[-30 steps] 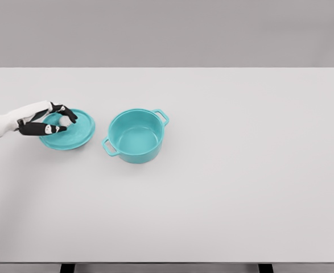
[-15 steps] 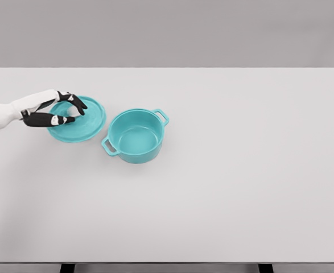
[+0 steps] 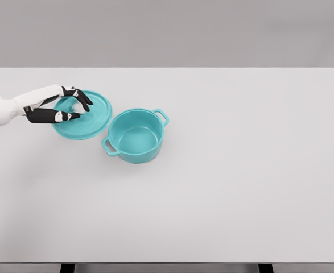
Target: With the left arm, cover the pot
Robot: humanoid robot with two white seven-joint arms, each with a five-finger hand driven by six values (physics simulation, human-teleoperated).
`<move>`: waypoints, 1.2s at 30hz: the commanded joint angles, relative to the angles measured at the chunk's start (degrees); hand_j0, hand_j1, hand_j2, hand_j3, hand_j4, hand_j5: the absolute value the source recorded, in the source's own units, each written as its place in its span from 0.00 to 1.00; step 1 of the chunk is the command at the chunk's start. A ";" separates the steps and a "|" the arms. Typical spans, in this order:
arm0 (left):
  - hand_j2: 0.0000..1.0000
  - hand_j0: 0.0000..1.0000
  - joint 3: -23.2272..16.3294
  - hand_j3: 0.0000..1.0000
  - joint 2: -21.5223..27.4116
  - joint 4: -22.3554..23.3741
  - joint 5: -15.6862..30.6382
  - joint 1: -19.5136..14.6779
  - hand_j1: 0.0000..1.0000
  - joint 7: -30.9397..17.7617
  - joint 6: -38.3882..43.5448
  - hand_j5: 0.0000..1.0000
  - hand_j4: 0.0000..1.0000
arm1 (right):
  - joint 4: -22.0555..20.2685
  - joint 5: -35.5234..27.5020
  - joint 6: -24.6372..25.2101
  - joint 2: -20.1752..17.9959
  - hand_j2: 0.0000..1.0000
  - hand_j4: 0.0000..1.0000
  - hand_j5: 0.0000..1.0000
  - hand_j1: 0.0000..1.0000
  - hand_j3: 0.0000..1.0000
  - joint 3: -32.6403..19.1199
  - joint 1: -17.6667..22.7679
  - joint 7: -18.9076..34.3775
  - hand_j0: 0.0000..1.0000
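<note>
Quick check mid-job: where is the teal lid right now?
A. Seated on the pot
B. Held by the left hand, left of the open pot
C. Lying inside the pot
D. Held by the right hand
B: the left hand grips the lid by its knob, left of the pot, which is open and empty.

A smooth white forearm [image 3: 19,105] tapers into the left hand [image 3: 64,108], whose black fingers [image 3: 48,116] carry small white bands near the tips.

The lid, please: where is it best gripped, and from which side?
By the white knob at its centre, from above. The left hand already pinches there. The lid is a thin, flat disc, slightly tilted, left of the open pot.
</note>
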 commanded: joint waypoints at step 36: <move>0.48 0.48 -0.41 0.48 -6.53 -2.24 -3.44 -0.35 0.48 0.51 0.69 0.48 0.48 | -0.01 0.04 -0.03 0.00 1.00 1.00 1.00 1.00 1.00 -0.06 0.00 0.02 1.00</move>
